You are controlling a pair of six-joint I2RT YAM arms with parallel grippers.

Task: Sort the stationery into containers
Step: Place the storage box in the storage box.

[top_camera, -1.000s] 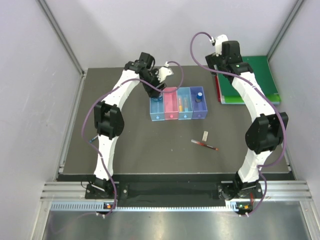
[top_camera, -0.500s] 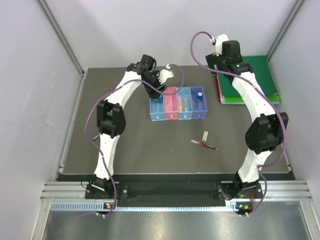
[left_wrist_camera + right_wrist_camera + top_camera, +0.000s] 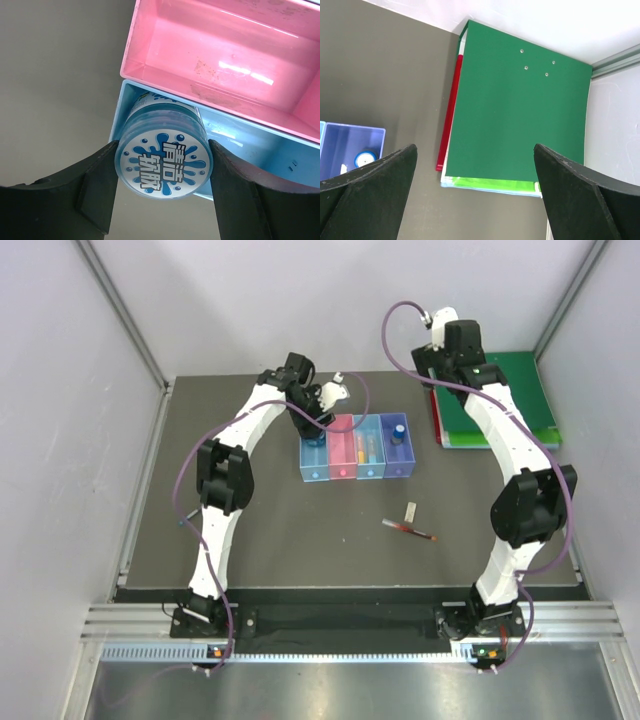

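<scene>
Blue plastic tub [image 3: 165, 167]: clamped between the fingers of the left pincer [image 3: 163, 150], at the end wall of the blue tray [image 3: 250, 145]. The pink tray [image 3: 150, 65] lies just beyond.
Handling: probably light, rigid and smooth-sided. It could slip under a weak squeeze, so grip across the round wall, as now.
Right pincer [image 3: 475, 150]: fingers wide apart, empty, above the green binder [image 3: 520, 110].
Change: the left wrist has edged down and rightward. The pen [image 3: 408, 530] and eraser [image 3: 409, 510] are unmoved.

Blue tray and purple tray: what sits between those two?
The pink tray and the light blue tray, side by side, clearest from the top camera.
</scene>
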